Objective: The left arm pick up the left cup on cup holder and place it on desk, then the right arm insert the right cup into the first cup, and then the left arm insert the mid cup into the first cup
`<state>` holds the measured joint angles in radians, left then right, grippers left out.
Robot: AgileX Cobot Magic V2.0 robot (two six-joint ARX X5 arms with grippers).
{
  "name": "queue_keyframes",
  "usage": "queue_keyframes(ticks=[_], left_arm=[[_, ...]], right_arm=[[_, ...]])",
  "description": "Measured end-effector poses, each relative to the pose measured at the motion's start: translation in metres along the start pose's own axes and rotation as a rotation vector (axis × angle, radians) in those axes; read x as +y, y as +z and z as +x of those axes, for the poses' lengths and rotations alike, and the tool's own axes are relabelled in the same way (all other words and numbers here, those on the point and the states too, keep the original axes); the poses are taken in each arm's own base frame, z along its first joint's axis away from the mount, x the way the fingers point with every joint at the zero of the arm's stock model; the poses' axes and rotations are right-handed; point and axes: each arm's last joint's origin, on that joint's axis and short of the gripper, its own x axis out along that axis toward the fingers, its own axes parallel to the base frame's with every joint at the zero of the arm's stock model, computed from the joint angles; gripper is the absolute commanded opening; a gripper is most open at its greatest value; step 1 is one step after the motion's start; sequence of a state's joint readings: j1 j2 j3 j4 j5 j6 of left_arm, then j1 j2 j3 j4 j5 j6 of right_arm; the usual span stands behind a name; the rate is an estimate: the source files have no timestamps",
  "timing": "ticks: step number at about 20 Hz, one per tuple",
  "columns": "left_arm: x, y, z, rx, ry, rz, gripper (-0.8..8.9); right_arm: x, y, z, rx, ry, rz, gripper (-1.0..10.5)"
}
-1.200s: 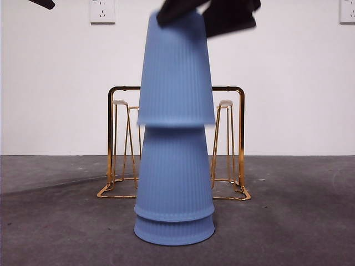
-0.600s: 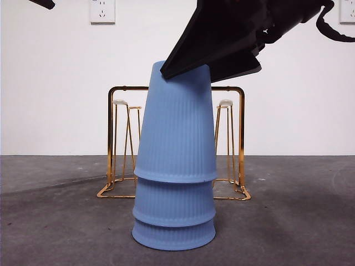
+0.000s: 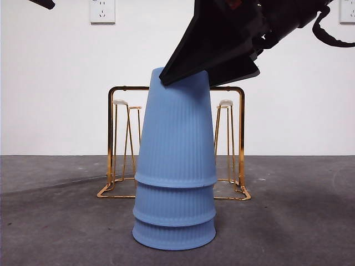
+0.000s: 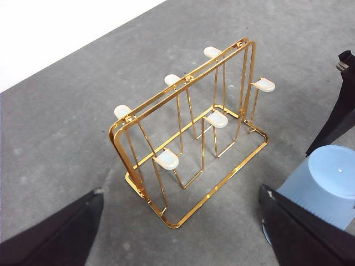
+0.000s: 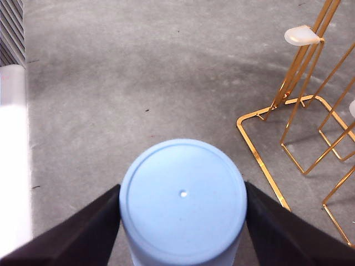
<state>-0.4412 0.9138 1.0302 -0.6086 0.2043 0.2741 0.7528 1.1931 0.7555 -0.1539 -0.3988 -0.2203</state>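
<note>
Three blue ribbed cups stand upside down, nested in one stack, on the dark grey desk (image 3: 55,221). The top cup (image 3: 175,127) sits over the middle cup (image 3: 174,205) and the bottom cup (image 3: 174,235). My right gripper (image 3: 208,72) comes in from the upper right and is shut on the top cup's base, one jaw on each side of it (image 5: 183,191). The gold cup holder (image 3: 119,88) stands behind the stack with all its pegs bare (image 4: 188,80). My left gripper (image 4: 182,193) is open and empty, high above the holder; the stack (image 4: 333,172) is beside it.
White wall with two sockets (image 3: 102,11) (image 3: 347,11) behind the desk. The holder's base wire (image 5: 256,113) lies close beside the stack. A pale strip (image 5: 11,155) marks the desk's edge in the right wrist view. The waiting arm shows as a black tip (image 3: 44,3).
The right gripper has lowered the top cup down over the two stacked cups, from well above them to nested. In the last half second it sank only a little further.
</note>
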Motion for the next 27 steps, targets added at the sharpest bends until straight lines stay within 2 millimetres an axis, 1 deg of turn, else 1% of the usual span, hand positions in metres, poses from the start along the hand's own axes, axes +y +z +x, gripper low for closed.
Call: queue_keyframes(ticks=[2, 5, 7, 10, 14, 16, 17, 18, 20, 21, 22, 23, 24, 25, 26, 27], left_arm=[[0.0, 0.0, 0.0, 0.0, 0.0, 0.0, 4.37], [0.0, 0.0, 0.0, 0.0, 0.0, 0.0, 4.37], [0.0, 0.0, 0.0, 0.0, 0.0, 0.0, 4.37], [0.0, 0.0, 0.0, 0.0, 0.0, 0.0, 4.38], [0.0, 0.0, 0.0, 0.001, 0.0, 0.0, 4.38], [0.0, 0.0, 0.0, 0.001, 0.0, 0.0, 4.38], [0.0, 0.0, 0.0, 0.001, 0.0, 0.0, 4.38], [0.0, 0.0, 0.0, 0.001, 0.0, 0.0, 4.38], [0.0, 0.0, 0.0, 0.001, 0.0, 0.0, 4.37], [0.0, 0.0, 0.0, 0.0, 0.0, 0.001, 4.38], [0.0, 0.0, 0.0, 0.0, 0.0, 0.004, 4.38], [0.0, 0.0, 0.0, 0.0, 0.0, 0.006, 4.37], [0.0, 0.0, 0.0, 0.0, 0.0, 0.008, 4.05], [0.0, 0.0, 0.0, 0.0, 0.0, 0.012, 2.18], [0.0, 0.0, 0.0, 0.0, 0.0, 0.016, -0.14], [0.0, 0.0, 0.0, 0.0, -0.001, 0.021, 0.08]], right_arm=[[-0.001, -0.001, 0.003, 0.009, 0.002, 0.004, 2.8], [-0.002, -0.003, 0.006, 0.021, 0.003, 0.009, 3.4], [-0.002, -0.003, 0.006, 0.023, 0.002, 0.01, 3.4], [-0.003, 0.0, 0.006, -0.008, -0.005, -0.003, 3.9], [-0.003, 0.003, 0.006, -0.028, -0.012, 0.018, 3.9], [-0.003, 0.01, 0.0, -0.048, -0.03, 0.024, 3.9], [-0.003, 0.018, -0.008, -0.07, -0.065, 0.016, 3.9], [-0.003, 0.028, -0.02, -0.108, -0.12, 0.004, 3.9], [0.0, 0.052, -0.055, -0.194, -0.259, -0.025, 3.9], [0.0, 0.059, -0.072, -0.22, -0.34, -0.034, 3.9], [-0.001, 0.06, -0.088, -0.228, -0.422, -0.038, 3.9], [-0.002, 0.057, -0.099, -0.21, -0.481, -0.036, 3.9], [-0.004, 0.053, -0.107, -0.194, -0.516, -0.028, 3.7], [-0.007, 0.05, -0.114, -0.186, -0.549, -0.016, 1.9], [-0.009, 0.048, -0.118, -0.183, -0.571, -0.006, -0.2], [-0.01, 0.047, -0.121, -0.185, -0.587, -0.002, 0.2]])
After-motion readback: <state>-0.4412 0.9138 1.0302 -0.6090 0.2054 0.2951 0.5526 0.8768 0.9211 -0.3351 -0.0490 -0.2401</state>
